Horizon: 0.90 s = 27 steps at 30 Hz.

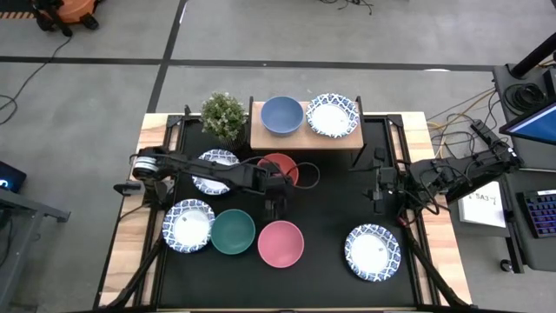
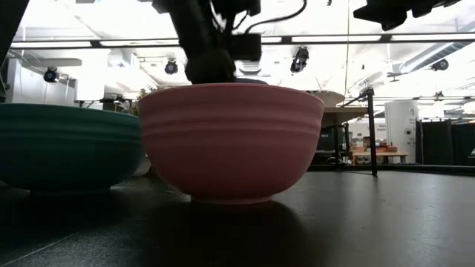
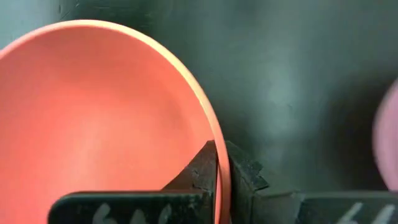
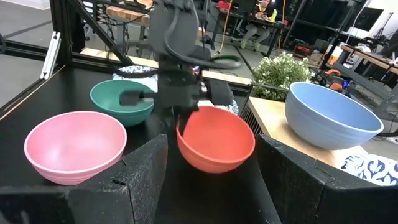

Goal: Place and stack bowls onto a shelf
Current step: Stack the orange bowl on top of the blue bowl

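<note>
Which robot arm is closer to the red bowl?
Left. The left pincer grips the red bowl by its rim; the right pincer waits open, off to the side.

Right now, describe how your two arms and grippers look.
Both arms are dark, jointed tubes with black cables looped along them. The left gripper has blocky black fingers with worn, chipped pads and pale markings on its crossbar. The right gripper has broad, matte black fingers.
</note>
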Available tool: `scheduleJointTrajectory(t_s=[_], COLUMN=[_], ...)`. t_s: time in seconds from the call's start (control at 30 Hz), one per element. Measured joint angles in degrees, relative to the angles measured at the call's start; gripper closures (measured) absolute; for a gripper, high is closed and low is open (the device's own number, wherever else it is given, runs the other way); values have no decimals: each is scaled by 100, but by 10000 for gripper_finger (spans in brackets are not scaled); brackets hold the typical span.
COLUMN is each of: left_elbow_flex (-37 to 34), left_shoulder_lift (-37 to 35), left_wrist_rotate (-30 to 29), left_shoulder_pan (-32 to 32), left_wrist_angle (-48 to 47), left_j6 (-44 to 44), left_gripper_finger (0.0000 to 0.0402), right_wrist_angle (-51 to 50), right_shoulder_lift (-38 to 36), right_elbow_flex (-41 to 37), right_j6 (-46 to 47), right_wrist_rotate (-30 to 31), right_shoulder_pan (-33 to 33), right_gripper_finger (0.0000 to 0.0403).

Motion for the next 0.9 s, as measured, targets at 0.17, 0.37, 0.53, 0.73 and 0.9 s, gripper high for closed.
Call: scheduleJointTrajectory(t_s=[0.17,0.37,0.53,0.73,0.9], left_elbow_flex=[666,1733,2734,3771,4019], left_shoulder_lift=[0,-50,-156,-184,-186], left_wrist_rotate=[-6,-2,8,-3,250], left_shoulder_pan=[-167,-390,-357,172,973], left_wrist_angle=[-966,-2176,-2713,-3003,-3023], left_j6=[338,921,1732,2514,2884], left_gripper_finger=[401,401,401,401,401], right_wrist_angle=[0,2,2,2,2], right_shoulder_lift=[0,0,0,0,0], right_elbow_flex=[0,0,0,0,0], right_j6=[0,26,42,42,42], right_wrist_rotate=[1,0,0,0,0], right_shoulder_pan=[0,0,0,0,0], right_gripper_finger=[168,168,168,168,168])
